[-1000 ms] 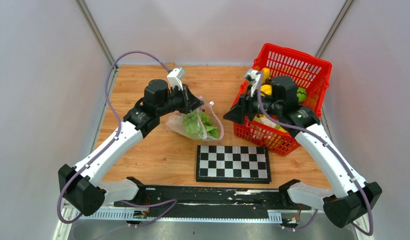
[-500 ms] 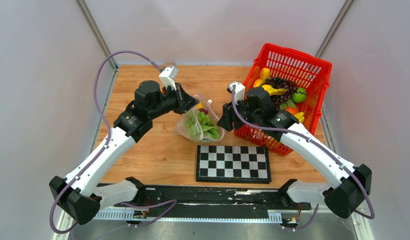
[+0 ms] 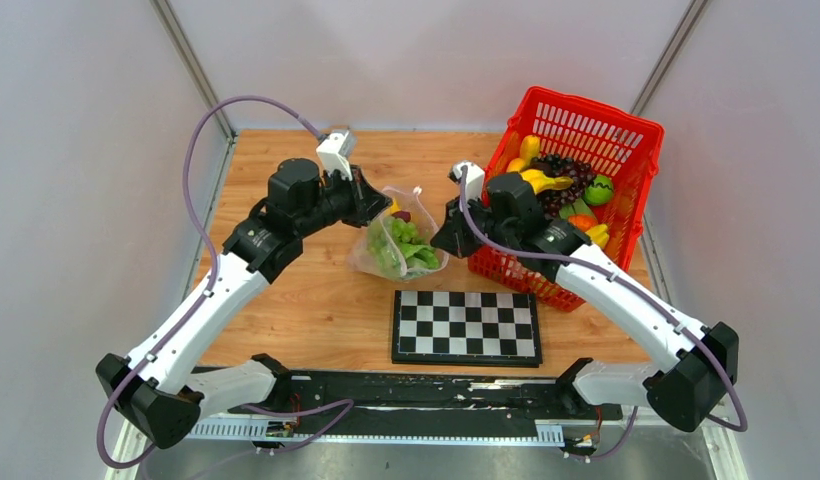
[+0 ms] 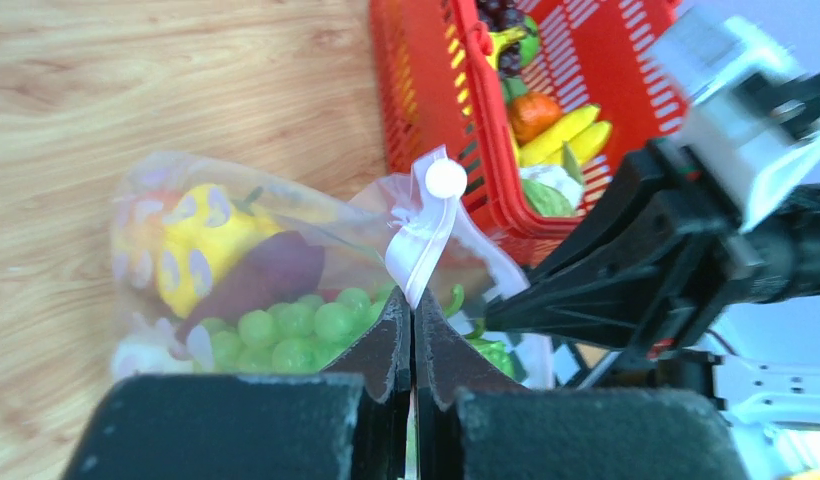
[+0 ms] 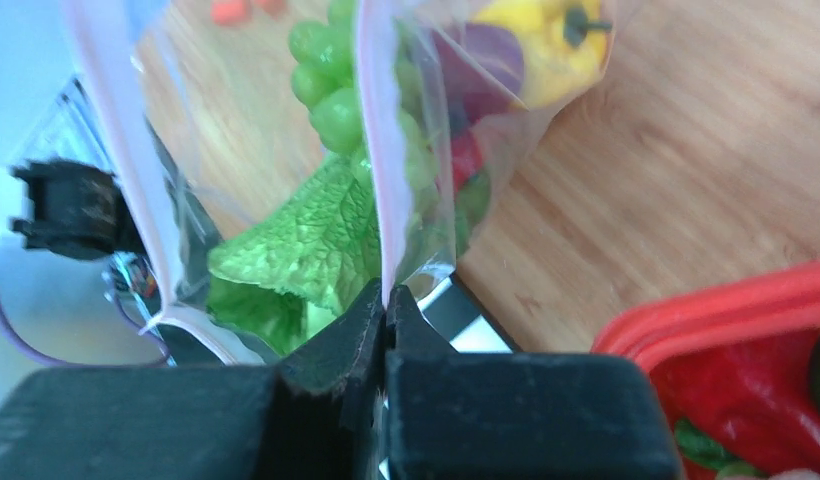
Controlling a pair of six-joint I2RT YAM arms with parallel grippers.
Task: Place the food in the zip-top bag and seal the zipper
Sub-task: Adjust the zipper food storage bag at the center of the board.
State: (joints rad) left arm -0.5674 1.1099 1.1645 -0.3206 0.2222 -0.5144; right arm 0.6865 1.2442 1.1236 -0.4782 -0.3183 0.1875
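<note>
The clear zip-top bag [image 3: 401, 243] hangs between both grippers at the middle of the table. It holds food: green lettuce [image 5: 306, 240], green grapes [image 4: 291, 325], a yellow piece [image 4: 201, 250] and a dark purple piece [image 4: 271, 278]. My left gripper [image 3: 378, 206] is shut on the pink zipper [image 4: 421, 240] just below its white slider [image 4: 445, 180]. My right gripper [image 3: 438, 238] is shut on the zipper [image 5: 371, 150] at the bag's other side. Between the two grips the bag's mouth gapes open.
A red mesh basket [image 3: 586, 104] with more toy fruit stands at the back right, close behind my right arm. A chessboard [image 3: 466, 327] lies flat in front of the bag. Purple cables loop over both arms.
My right gripper came left from the basket to the bag's edge and shut on the zipper. The left arm shifted slightly left, still gripping the bag.
</note>
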